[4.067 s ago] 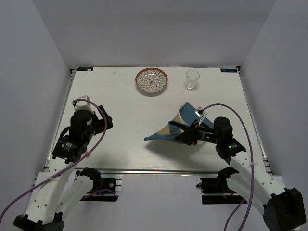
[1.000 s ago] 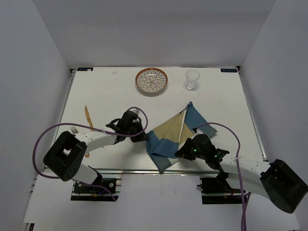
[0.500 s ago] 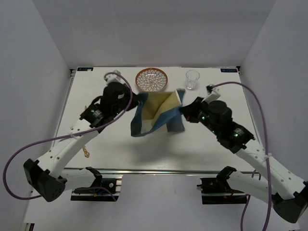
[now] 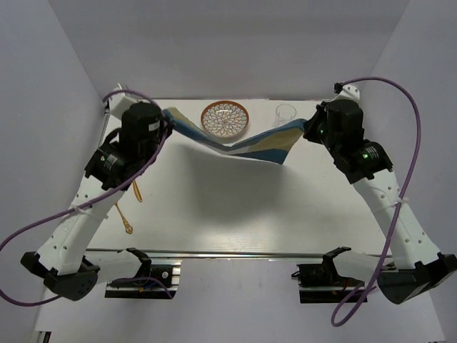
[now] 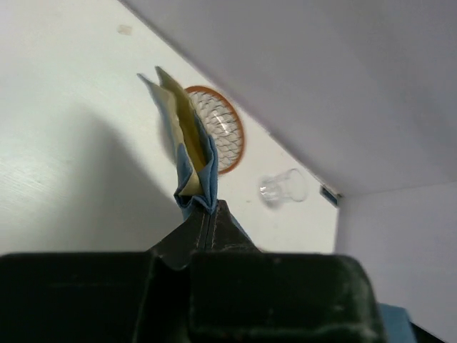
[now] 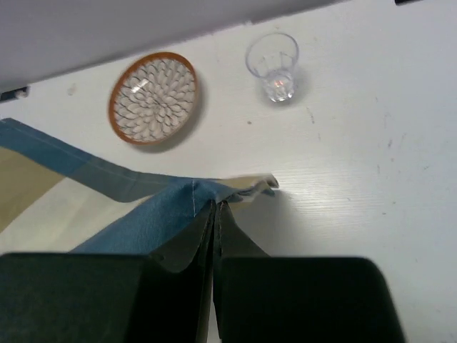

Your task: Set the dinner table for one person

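A blue-and-tan checked placemat point(image 4: 243, 146) hangs stretched in the air over the far part of the white dinner table point(image 4: 235, 214), sagging in the middle. My left gripper point(image 4: 166, 118) is shut on its left corner, and the cloth point(image 5: 187, 146) stands bunched up above the closed tips point(image 5: 208, 212). My right gripper point(image 4: 308, 129) is shut on the right corner. In the right wrist view the blue cloth point(image 6: 107, 207) spreads left from the pinched tips point(image 6: 216, 205). The cloth's shadow falls on the tabletop below.
A patterned plate with an orange rim point(image 4: 225, 119) and a clear glass point(image 4: 285, 116) stand at the table's far edge, partly behind the raised cloth. Golden cutlery point(image 4: 136, 191) lies at the left under my left arm. A metal rail point(image 4: 235, 251) runs along the near edge.
Both arms have risen and moved apart toward the far corners. The placemat, bunched between the grippers half a second ago, is now pulled out wide between them.
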Motion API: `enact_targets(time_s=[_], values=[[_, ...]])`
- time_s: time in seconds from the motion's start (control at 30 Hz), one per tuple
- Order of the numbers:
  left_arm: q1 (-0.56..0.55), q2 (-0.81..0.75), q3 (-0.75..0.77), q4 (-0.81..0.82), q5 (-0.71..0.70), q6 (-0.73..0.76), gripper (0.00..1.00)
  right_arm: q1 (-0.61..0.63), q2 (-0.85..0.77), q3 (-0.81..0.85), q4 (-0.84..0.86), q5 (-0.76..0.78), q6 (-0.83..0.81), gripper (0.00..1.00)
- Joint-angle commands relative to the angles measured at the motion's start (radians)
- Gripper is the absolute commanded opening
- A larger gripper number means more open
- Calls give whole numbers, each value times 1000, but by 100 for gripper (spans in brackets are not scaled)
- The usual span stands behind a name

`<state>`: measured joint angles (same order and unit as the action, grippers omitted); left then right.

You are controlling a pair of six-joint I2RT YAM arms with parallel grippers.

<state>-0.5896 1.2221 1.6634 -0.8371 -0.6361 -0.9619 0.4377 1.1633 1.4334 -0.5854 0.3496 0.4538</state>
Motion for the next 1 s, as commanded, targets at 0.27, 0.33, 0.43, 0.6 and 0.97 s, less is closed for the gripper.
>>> enact_targets(time_s=[0.27, 0.33, 0.43, 0.6, 0.97], values=[[-18, -568, -934, 130, 83, -208, 0, -96, -330, -673, 185, -248, 9, 0], [-18, -630, -1016, 148, 137, -210, 0, -99, -402, -727, 185, -284, 19, 3], [-18, -668, -1071, 126, 219, -209, 78, -99, -476, -783, 183, -304, 28, 89], [-18, -563, -966, 33, 239, -172, 98, -91, -369, -739, 193, -398, -19, 89], [-18, 112, -795, 219, 388, -14, 98, 75, 278, -613, 365, -425, -10, 89]])
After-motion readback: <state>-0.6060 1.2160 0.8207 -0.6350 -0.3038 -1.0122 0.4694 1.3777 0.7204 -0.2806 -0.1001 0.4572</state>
